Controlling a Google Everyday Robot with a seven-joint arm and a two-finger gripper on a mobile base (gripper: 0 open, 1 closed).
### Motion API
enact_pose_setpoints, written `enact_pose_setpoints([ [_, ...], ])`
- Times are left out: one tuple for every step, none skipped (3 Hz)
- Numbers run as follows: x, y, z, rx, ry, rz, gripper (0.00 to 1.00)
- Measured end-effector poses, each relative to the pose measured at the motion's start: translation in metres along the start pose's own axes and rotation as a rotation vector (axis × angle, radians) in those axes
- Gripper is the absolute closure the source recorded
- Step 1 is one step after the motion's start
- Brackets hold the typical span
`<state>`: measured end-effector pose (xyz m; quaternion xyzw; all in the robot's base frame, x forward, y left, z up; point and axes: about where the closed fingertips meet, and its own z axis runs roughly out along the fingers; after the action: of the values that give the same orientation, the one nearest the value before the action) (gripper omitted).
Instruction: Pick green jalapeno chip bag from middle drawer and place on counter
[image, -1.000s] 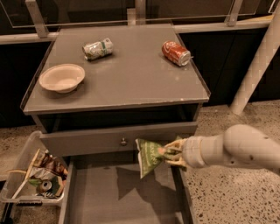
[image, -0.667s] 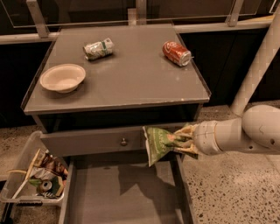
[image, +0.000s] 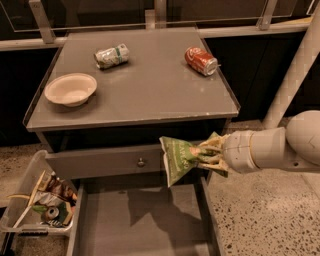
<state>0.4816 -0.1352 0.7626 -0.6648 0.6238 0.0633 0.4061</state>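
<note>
My gripper (image: 206, 153) is shut on the green jalapeno chip bag (image: 178, 157) and holds it in the air. The bag hangs in front of the upper drawer front, above the open middle drawer (image: 140, 220), whose grey floor is bare. The bag is just below the front edge of the counter (image: 150, 85). My arm reaches in from the right.
On the counter stand a pale bowl (image: 70, 88) at the left, a dented silver-green can (image: 111, 55) at the back and a red soda can (image: 201, 60) at the back right. A clear bin of rubbish (image: 40, 205) sits on the floor at the left. A white post (image: 292, 70) rises at the right.
My gripper has lifted the chip bag up out of the middle drawer and moved it a little to the right, towards the counter's front edge.
</note>
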Motion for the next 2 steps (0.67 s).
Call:
enact_pose_setpoints([
  [-0.049,-0.016,-0.034,0.036,-0.014,-0.098,1.0],
  [-0.097,-0.052,-0.077,0.112,0.002,-0.197,1.0],
])
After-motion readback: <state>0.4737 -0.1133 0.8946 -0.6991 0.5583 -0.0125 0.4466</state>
